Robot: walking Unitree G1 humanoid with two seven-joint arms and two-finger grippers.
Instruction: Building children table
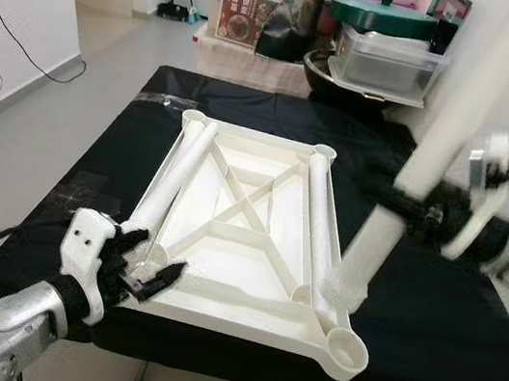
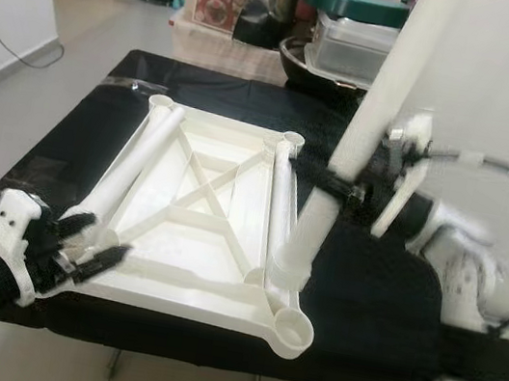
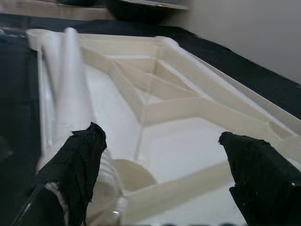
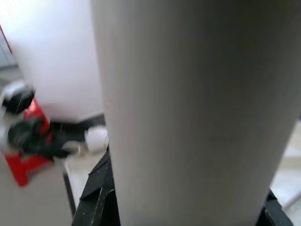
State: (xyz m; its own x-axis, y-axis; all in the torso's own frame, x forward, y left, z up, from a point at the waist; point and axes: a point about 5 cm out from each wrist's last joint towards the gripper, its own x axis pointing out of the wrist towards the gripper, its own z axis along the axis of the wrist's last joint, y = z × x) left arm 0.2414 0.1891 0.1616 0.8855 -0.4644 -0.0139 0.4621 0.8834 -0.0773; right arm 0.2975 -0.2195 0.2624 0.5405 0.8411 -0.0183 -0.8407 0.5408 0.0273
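— Where is the top (image 1: 237, 237)?
— Upside down on the black table (image 1: 429, 318), its near edge just ahead of our left gripper (image 1: 145, 275), whose fingers are spread and empty.
— And the leg (image 1: 427, 151)?
— Our right gripper (image 2: 348, 185) is clamped round its middle, threaded end hanging beyond, above the near socket (image 1: 346, 348).
— How will it handle?
— Light, stiff, smooth plastic, we judge — likely slippery, so we grip mid-shaft, its top leaning to the right.

No legible text, brand, number or sign on any item. A red printed carton (image 1: 248, 15) behind the black-covered table (image 1: 429, 318) carries a panel with markings, possibly a product label; it is too small and blurred to read. White tabletop (image 1: 237, 237): unmarked.
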